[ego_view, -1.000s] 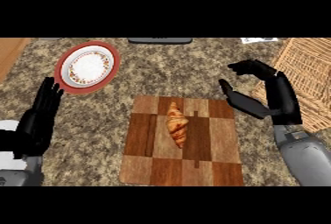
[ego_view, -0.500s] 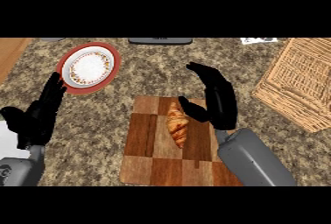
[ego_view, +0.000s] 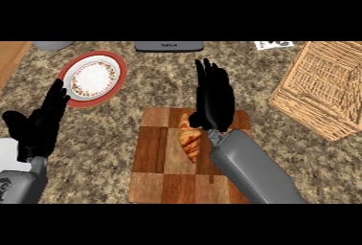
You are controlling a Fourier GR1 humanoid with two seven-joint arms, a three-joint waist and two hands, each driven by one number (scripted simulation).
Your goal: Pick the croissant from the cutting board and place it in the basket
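Speckled granite counter (ego_view: 141, 91) carrying: red-rimmed plate (ego_view: 93, 78) at upper left, wooden cutting board (ego_view: 176, 172) at lower centre, wicker basket (ego_view: 322, 91) at right edge, dark flat object (ego_view: 169, 46) at top centre, grey object (ego_view: 53, 45) at top left.

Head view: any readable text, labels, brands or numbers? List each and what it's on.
None can be read.
Grey device at the counter's far edge: a small dark mark on its front, too blurred to read.
White paper near the basket: dark print, too small to read.
Plate: a dotted pattern, no text.
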